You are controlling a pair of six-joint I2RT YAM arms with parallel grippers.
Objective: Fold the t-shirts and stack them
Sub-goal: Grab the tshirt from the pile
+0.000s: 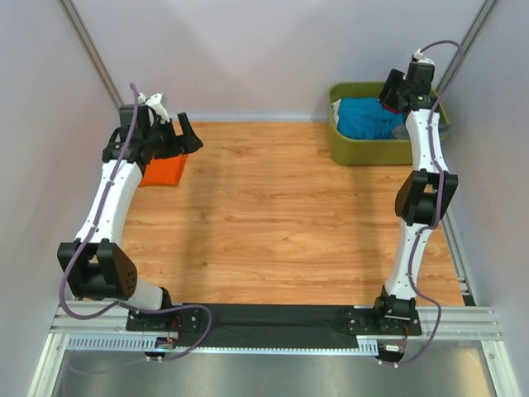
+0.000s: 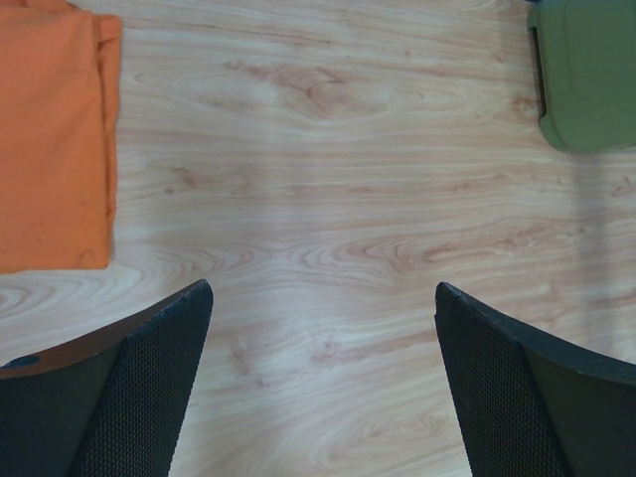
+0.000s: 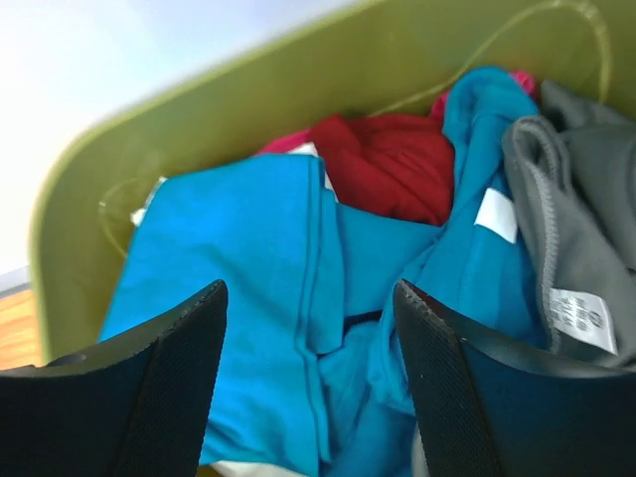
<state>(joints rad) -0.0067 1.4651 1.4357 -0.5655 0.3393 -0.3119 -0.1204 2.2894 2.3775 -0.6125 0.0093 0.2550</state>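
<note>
The orange shirt point(image 1: 163, 171) lies folded flat at the far left of the surface point(image 1: 281, 215), its far edge hidden behind the left end effector point(image 1: 180, 137), whose fingers stand apart. At the far right sits the tub point(image 1: 364, 152), with the teal shirt point(image 1: 360, 118) bunched inside. The right end effector point(image 1: 393, 103) hangs over it.

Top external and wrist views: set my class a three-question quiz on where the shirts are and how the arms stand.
1. True or false: the orange shirt lies in the tub.
2. What lies below the right jaws? A teal shirt; B orange shirt; C a plate.
3. Fill in: the left jaws stand ___ above the bare table.
Key: 1 false; 2 A; 3 open.
</note>
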